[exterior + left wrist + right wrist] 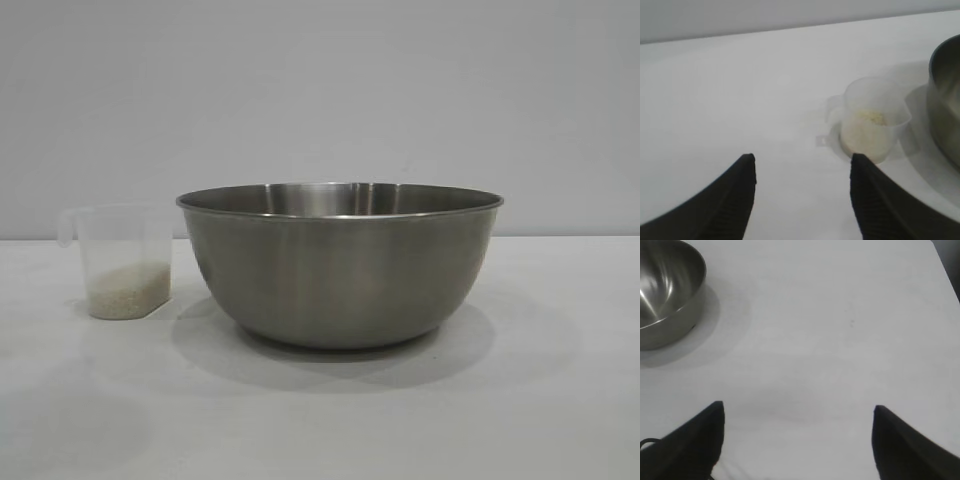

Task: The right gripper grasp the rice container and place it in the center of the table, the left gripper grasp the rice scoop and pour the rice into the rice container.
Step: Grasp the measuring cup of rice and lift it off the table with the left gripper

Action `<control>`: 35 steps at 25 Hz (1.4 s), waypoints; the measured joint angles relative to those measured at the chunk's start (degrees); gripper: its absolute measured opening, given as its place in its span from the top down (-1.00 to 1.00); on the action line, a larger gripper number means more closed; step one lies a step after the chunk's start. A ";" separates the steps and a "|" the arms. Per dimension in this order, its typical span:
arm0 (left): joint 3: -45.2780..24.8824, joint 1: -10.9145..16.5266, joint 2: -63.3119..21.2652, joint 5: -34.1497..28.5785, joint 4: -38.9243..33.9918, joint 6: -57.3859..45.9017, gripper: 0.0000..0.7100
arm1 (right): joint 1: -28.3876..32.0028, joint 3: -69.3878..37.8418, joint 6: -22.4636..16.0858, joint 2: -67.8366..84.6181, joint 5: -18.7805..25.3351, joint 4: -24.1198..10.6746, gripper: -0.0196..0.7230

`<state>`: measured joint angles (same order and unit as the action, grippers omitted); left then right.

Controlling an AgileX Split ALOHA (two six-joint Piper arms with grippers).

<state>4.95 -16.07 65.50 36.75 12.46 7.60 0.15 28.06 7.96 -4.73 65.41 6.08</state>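
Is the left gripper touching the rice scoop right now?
Apart. In the left wrist view the open left gripper has bare table between its fingertips and the rice scoop.

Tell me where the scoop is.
In the exterior view the scoop stands upright on the table, left of the bowl and close beside it; in the left wrist view it is ahead of the open left gripper.

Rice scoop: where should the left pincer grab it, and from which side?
Probably across the upper wall of the rice scoop, coming in level from its open side away from the rice container. It stands upright with rice low inside; the open left pincer is short of it.
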 joint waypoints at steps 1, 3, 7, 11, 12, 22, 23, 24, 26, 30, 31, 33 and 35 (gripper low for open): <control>-1.04 0.00 0.80 2.75 -0.27 -0.11 -0.15 | 0.10 0.00 0.00 0.00 0.00 0.00 -0.55; -2.44 0.00 3.32 7.36 -1.57 -1.55 -0.15 | 0.10 0.00 0.00 0.00 0.00 0.00 -0.55; -3.08 0.00 10.74 17.24 -6.92 -4.54 -0.15 | 0.10 0.00 0.00 0.00 0.00 0.00 -0.55; -3.08 0.00 20.32 27.12 -10.38 -5.90 0.00 | 0.10 0.00 0.00 0.00 0.00 0.00 -0.55; -2.98 0.00 22.95 27.55 -10.84 -5.99 0.00 | 0.10 0.00 0.00 0.00 0.00 0.00 -0.55; 2.14 0.00 32.35 28.33 -12.00 -7.40 0.00 | 0.10 0.00 0.00 0.00 0.00 0.00 -0.55; 2.71 0.00 32.49 28.33 -12.00 -7.40 0.00 | 0.10 0.00 0.00 0.00 0.00 0.00 -0.55; 3.04 0.00 32.64 28.33 -12.00 -7.40 0.00 | 0.10 0.00 0.00 0.00 0.00 0.00 -0.55; 4.24 0.00 33.36 28.42 -11.50 -7.40 0.00 | 0.10 0.00 0.00 0.00 0.00 0.00 -0.55; 6.51 0.00 36.21 28.42 -10.50 -7.40 0.00 | 0.10 0.00 0.00 0.00 0.00 0.00 -0.55; 7.01 0.00 37.02 28.42 -10.50 -7.40 0.00 | 0.10 0.00 0.00 0.00 0.00 0.00 -0.55; 8.24 0.00 38.45 28.42 -10.50 -7.40 0.00 | 0.10 0.00 0.00 0.00 0.00 0.00 -0.55; 9.33 0.00 39.74 28.42 -10.50 -7.40 0.00 | 0.10 0.00 0.00 0.00 0.00 0.00 -0.55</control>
<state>14.28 -16.07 105.25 65.18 1.96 0.21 0.25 28.06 7.96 -4.73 65.41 6.08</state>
